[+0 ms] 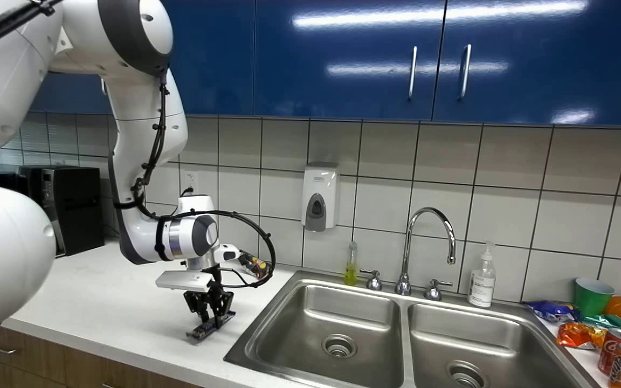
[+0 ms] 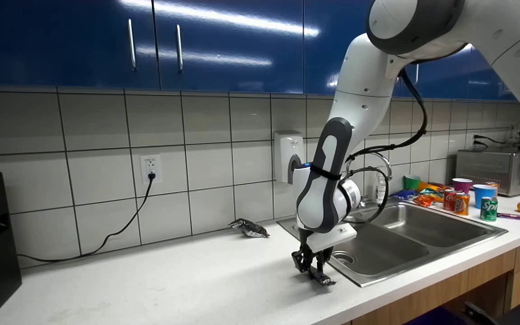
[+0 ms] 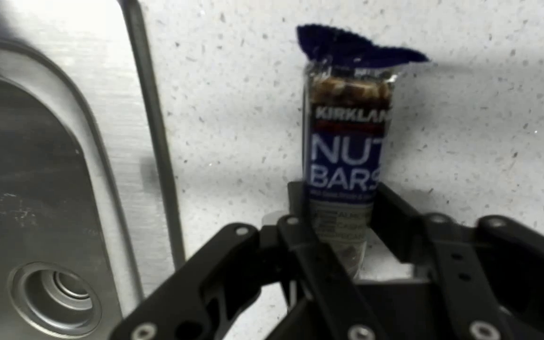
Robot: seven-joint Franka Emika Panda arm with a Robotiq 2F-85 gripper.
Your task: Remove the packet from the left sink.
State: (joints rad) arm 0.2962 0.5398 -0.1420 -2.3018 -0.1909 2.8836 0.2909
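The packet is a dark nut bar with a blue label (image 3: 345, 156). It lies flat at counter level, outside the sink, in both exterior views (image 1: 199, 331) (image 2: 323, 278). My gripper (image 3: 338, 203) points down with one finger against each long side of the packet, around its lower half. The gripper also shows in both exterior views (image 1: 211, 319) (image 2: 312, 270). The packet's lower end is partly hidden by a finger. The left sink (image 1: 289, 328) is just beside the packet, with its round drain visible and nothing in it. It also shows in the wrist view (image 3: 26, 179).
A shiny snack packet (image 2: 248, 228) lies by the tiled wall behind the gripper. The sink rim (image 3: 154, 141) runs close beside the fingers. A faucet (image 1: 405, 253) and a yellow-green bottle (image 1: 351, 267) stand behind the basins. A black appliance (image 1: 76, 210) stands on the counter.
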